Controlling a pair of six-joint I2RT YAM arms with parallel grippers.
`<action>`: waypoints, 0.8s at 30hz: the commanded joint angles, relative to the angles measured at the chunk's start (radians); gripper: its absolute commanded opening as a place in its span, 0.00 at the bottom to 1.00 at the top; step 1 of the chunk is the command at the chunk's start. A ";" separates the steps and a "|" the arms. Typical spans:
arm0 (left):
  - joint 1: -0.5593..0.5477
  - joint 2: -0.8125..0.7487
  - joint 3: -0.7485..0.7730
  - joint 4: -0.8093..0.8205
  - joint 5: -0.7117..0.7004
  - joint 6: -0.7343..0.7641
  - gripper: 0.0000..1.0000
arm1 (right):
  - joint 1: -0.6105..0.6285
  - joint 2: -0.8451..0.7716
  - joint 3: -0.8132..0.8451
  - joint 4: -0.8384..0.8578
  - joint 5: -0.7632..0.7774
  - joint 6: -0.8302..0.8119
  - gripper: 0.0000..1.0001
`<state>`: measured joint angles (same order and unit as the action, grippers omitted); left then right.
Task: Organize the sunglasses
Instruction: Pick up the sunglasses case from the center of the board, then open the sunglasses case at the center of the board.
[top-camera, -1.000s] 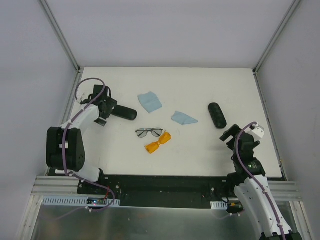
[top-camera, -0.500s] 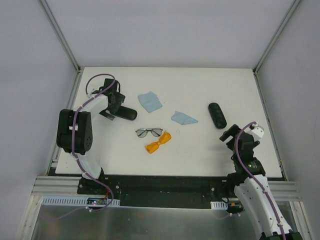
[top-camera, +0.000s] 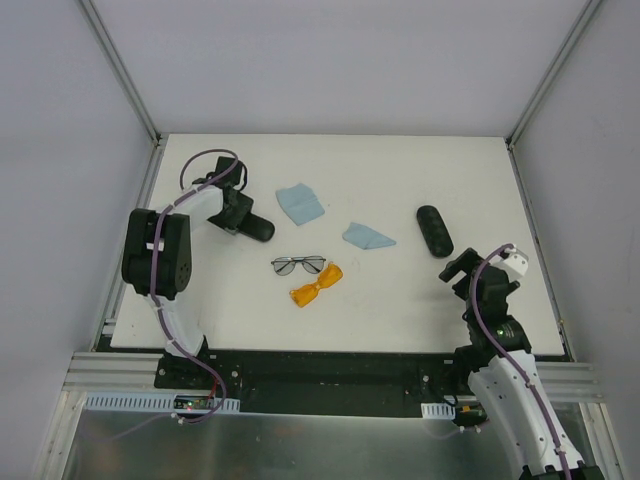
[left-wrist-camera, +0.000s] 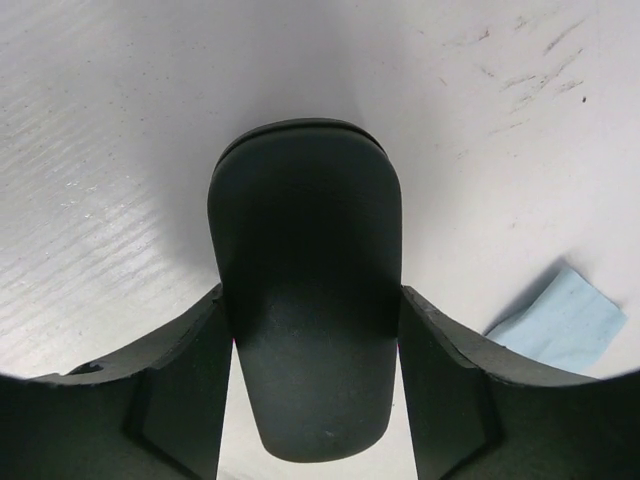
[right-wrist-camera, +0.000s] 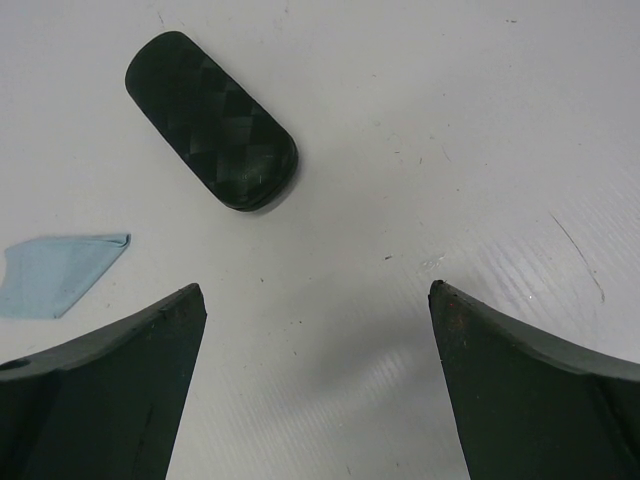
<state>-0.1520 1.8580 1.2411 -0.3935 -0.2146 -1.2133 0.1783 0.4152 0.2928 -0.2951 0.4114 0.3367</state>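
L gripper (left-wrist-camera: 312, 300) nipping black case (left-wrist-camera: 305, 230) by both sides, upper left of top view.
Prob. readying it for sunglasses (top-camera: 316, 286) lying mid-frame; R gripper (right-wrist-camera: 315, 300) wide, empty.

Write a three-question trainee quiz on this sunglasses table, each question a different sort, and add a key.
1. True or false: the left gripper has the left black oval hard case between its fingers.
2. How many light-blue cloths lie on the white table? A) one B) two C) four
3. Fill in: the translucent orange plastic sunglasses lie ___ to the arms' bases than the thin dark wire-framed sunglasses do.
Key: 1 true; 2 B; 3 nearer.
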 joint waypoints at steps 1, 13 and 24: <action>-0.020 -0.095 0.009 -0.024 0.021 0.066 0.29 | -0.003 0.025 0.026 0.034 -0.005 -0.008 0.96; -0.104 -0.419 -0.225 0.382 0.682 0.483 0.35 | 0.000 0.148 -0.023 0.384 -0.579 -0.104 0.96; -0.256 -0.608 -0.531 1.095 1.107 0.301 0.36 | 0.090 0.367 0.080 0.848 -1.218 0.206 0.96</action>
<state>-0.3618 1.2850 0.7372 0.3073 0.6918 -0.8162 0.2264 0.7208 0.2897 0.2512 -0.5056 0.3653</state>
